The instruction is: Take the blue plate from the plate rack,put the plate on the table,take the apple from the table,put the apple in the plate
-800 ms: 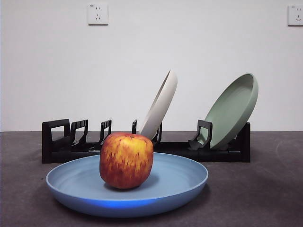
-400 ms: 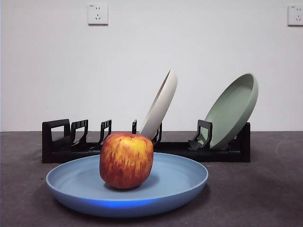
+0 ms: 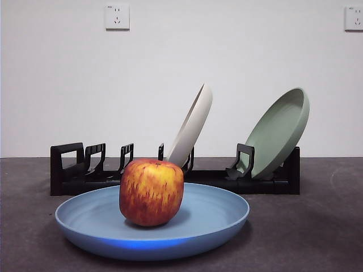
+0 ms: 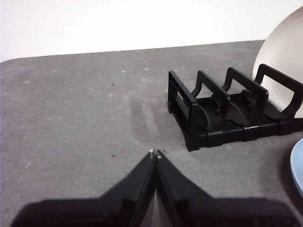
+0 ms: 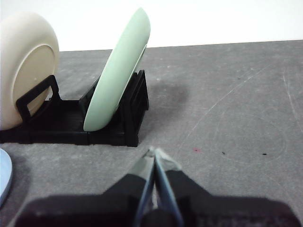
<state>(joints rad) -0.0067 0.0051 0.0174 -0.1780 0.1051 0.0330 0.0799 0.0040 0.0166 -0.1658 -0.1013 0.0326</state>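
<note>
The blue plate [image 3: 215, 218] lies flat on the dark grey table [image 3: 317, 238] in the front view, with the red and yellow apple [image 3: 151, 191] standing in it, left of its centre. Behind them runs the black plate rack [image 3: 74, 170]. Slivers of the blue plate's rim show in both wrist views [image 4: 298, 165] [image 5: 4, 175]. My left gripper [image 4: 155, 153] is shut and empty over bare table, off the rack's [image 4: 208, 118] empty end. Beyond the rack's [image 5: 109, 127] other end hangs my right gripper [image 5: 154, 151], also shut and empty. Neither arm shows in the front view.
A cream-white plate [image 3: 193, 124] leans in the rack's middle slots and a sage-green plate [image 3: 281, 130] leans at its right end. Both plates show in the wrist views too, cream-white [image 4: 284, 52] and sage-green [image 5: 118, 71]. Two wall sockets [image 3: 117, 17] sit high on the white wall.
</note>
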